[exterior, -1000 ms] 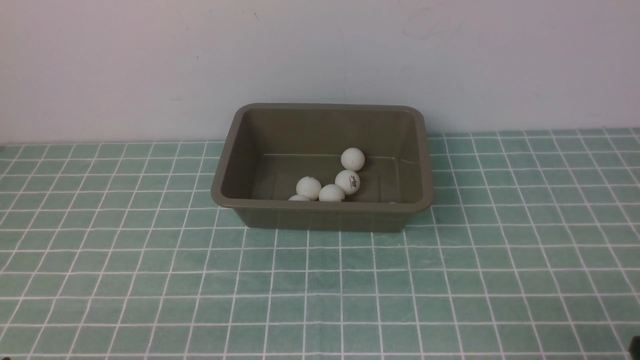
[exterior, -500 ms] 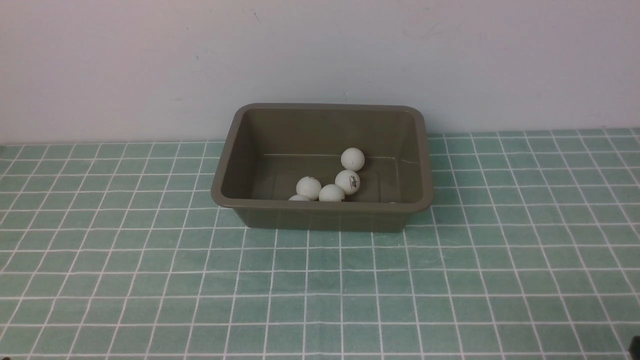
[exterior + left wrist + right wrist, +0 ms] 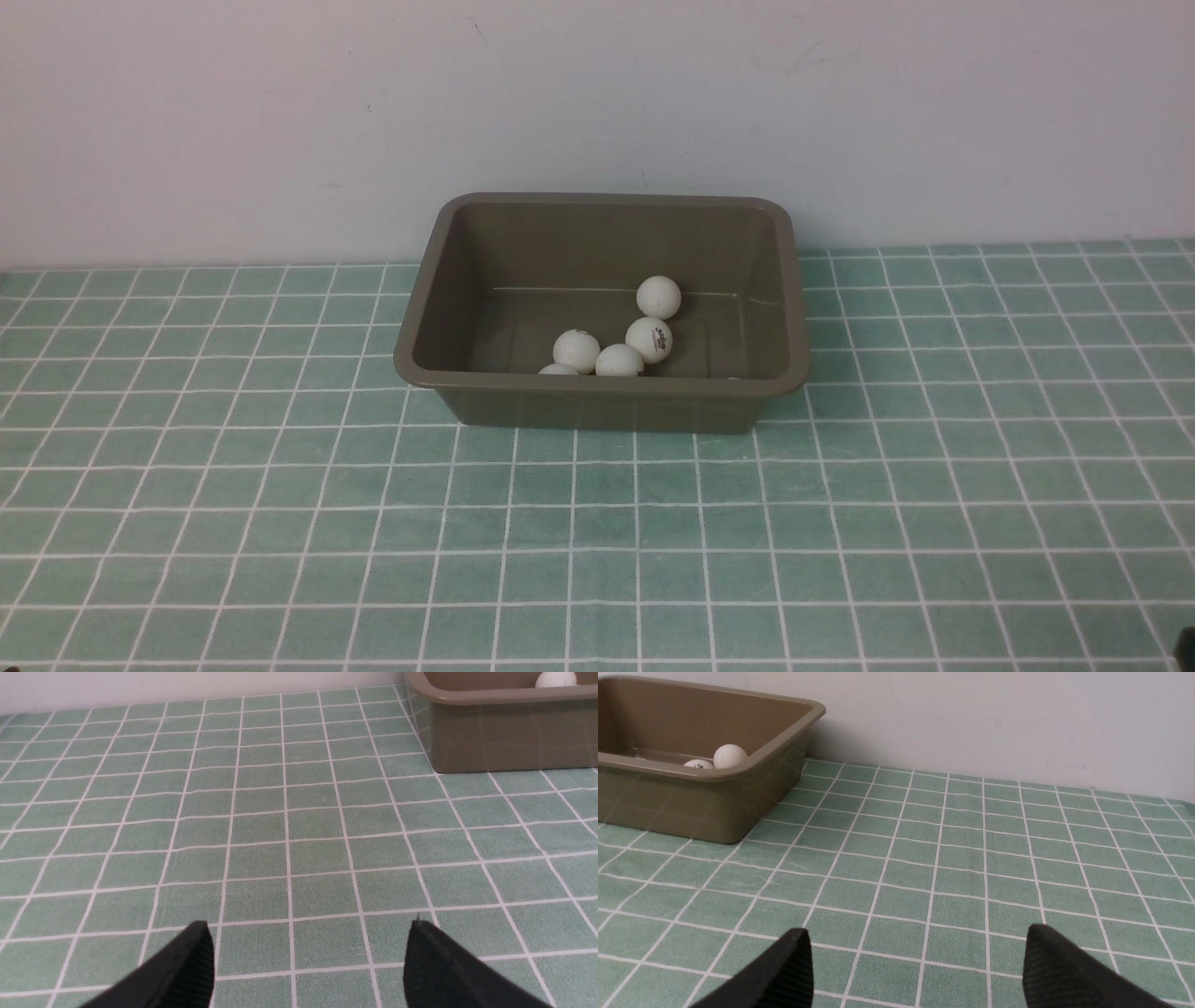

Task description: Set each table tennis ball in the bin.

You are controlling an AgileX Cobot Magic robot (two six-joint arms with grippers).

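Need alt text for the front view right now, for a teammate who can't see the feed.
An olive-brown bin sits on a green checked tablecloth against a pale wall, with four table tennis balls plainly visible inside and slivers of white behind its near rim that may be more. No ball lies on the cloth, and a dark gripper tip just shows at the lower right edge of this view.

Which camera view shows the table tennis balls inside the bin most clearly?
The front view: it looks down into the bin, showing four table tennis balls fully and two partly behind the near rim. The right wrist view shows only two balls above the rim; the left wrist view shows part of one.
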